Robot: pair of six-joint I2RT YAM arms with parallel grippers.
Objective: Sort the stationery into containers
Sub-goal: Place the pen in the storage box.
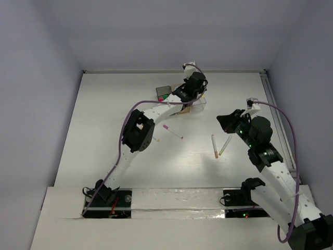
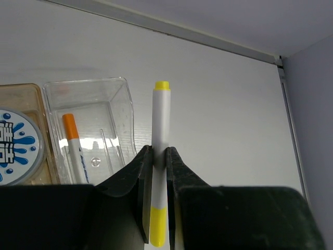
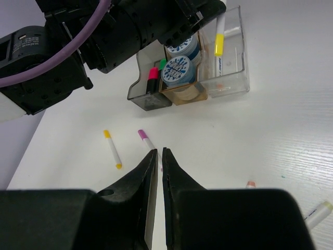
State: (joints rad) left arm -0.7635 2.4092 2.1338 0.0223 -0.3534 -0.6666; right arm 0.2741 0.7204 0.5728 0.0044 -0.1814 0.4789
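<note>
Joined in a row, the dark grey bin (image 3: 151, 101) holds pink and green highlighters (image 3: 153, 73), the amber bin (image 3: 184, 96) two blue-white round tubs (image 3: 177, 70), the clear bin (image 3: 234, 86) an orange-capped pen (image 2: 73, 146), with a yellow-capped pen (image 2: 162, 125) held above it and four pens (image 1: 173, 131) loose on the table (image 1: 104, 130).

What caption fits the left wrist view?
Left tool grips a thin white yellow-capped pen near the clear plastic bin holding an orange-capped pen.

Both the left arm (image 1: 138, 133) & right arm (image 1: 276, 182) are built of white links w/ black joint housings, each is trailed by a purple cable (image 3: 26, 72), and the right gripper (image 3: 159, 152) is fitted w/ black wedge-shaped fingers (image 3: 138, 179).
</note>
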